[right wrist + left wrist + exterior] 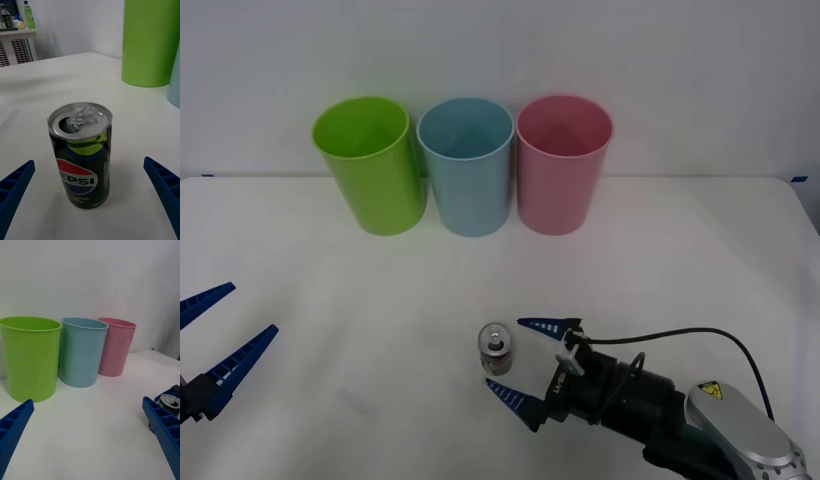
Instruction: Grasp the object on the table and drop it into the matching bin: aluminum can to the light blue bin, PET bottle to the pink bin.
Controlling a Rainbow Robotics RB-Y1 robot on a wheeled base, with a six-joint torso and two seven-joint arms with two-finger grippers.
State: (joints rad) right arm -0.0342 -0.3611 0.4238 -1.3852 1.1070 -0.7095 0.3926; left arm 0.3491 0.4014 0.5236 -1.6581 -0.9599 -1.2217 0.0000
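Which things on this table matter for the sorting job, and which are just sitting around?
Part of the job:
- small black Pepsi aluminum can, between the open right hand's fingers
- tall light blue plastic bin

Just there:
- lime green plastic bin
- pink plastic bin
- left hand, idle

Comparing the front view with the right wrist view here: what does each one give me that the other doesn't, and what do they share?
Front view alone: the pink bin, the full row of three bins, and the open left hand raised at the table's left side, away from the can.

Right wrist view alone: the Pepsi print on the can's side, its opened top with pull tab, and a shelf with bottles in the room behind.

Both: the aluminum can standing upright between the open right hand's blue fingers, not yet gripped, plus the lime green bin and the light blue bin.
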